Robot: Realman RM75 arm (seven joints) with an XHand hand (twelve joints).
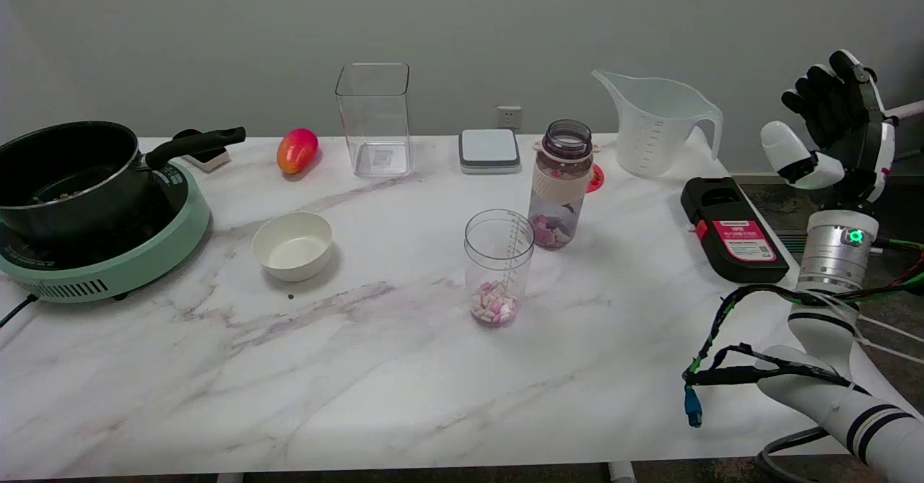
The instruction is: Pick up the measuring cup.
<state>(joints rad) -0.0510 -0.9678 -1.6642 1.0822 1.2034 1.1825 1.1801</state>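
Observation:
A small clear measuring cup [499,265] with printed graduation marks stands upright near the table's middle, with pink and white pieces in its bottom. A larger translucent measuring jug [655,123] with a spout and handle stands at the back right. My right hand [837,131] is raised in the air beyond the table's right edge, well to the right of both and touching neither. Its fingers are apart and hold nothing.
A lidless bottle [560,183] with pink pieces stands just behind the small cup. A black and red device [733,229] lies between cup and hand. Also here: white bowl [292,245], tall clear container [374,118], kitchen scale [489,150], mango [297,149], pot [68,172] on green cooker [155,245].

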